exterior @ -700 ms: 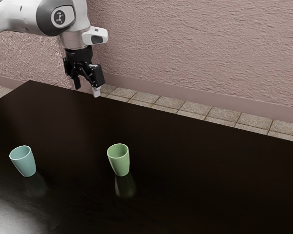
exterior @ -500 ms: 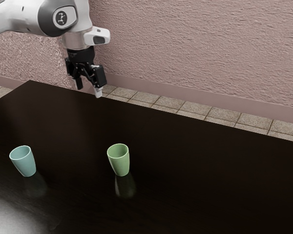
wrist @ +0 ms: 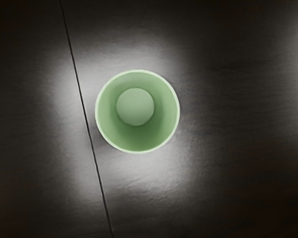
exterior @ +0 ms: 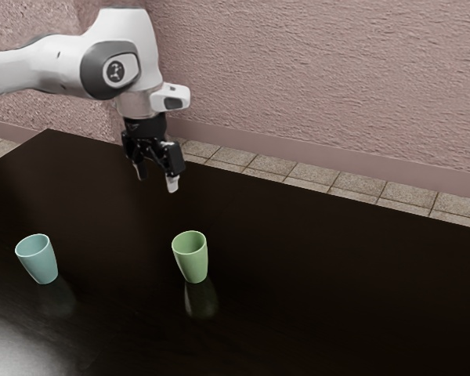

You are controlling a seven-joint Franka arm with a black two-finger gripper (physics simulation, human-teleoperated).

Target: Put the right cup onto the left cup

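1. Green cup (exterior: pixel 193 262) stands upright, the dark table (exterior: pixel 298 274) spreading around it.
2. Gripper (exterior: pixel 157 182) hangs higher than the green cup, well apart.
3. Teal cup (exterior: pixel 43 262), upright, stands to the exterior view's left of the green cup.
4. Fingers (exterior: pixel 172 185) are spread apart, empty.

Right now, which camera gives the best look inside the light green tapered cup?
The wrist view: it looks almost straight down into the light green tapered cup, showing the full round rim, inner walls and bottom. The exterior view shows its outer side and upright stance, with only part of the inside.
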